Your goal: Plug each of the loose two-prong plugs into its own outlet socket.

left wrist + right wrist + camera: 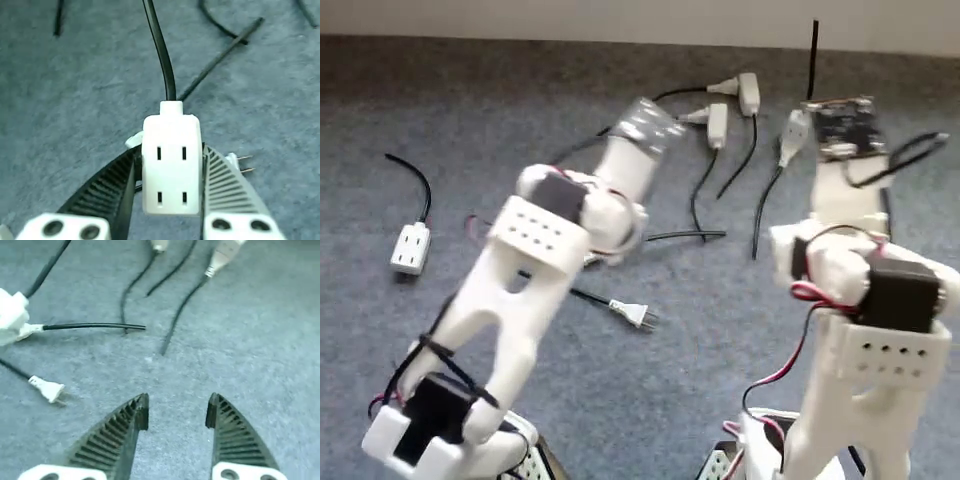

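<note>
Clamping outlet socket (pixel 171 165), left arm (pixel 535 250) outstretched.

I see grey-blue carpet (pixel 650 390) under everything: short pile, evenly lit, shadows soft. At 12 o'clock in the high view a pale wall strip (pixel 570 15) borders it. The carpet looks darker just below that strip.

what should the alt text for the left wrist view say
The left gripper grips a white outlet block by its sides, two pairs of slots facing the camera. Its black cord runs away over grey carpet, and a plug's two prongs peek out beside one finger.
</note>
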Robot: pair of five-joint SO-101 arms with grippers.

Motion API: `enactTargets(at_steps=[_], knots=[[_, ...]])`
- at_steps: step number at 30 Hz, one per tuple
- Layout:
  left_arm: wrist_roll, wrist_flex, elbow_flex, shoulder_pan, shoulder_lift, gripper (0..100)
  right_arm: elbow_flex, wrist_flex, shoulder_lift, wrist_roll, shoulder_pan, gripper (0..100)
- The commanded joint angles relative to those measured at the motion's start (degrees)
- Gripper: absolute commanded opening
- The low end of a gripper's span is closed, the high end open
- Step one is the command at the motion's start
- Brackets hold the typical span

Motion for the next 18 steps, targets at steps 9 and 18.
enactTargets(at_steps=[9, 18], knots=[[8.4, -10.9, -10.7, 19.9, 21.7, 1, -2.7, 2.0, -1.0, 9.3, 25.2, 19.4], [8.4, -9.1, -16.0, 19.9, 32.4, 1, -2.7, 1.7, -1.0, 9.3, 29.4, 19.4]])
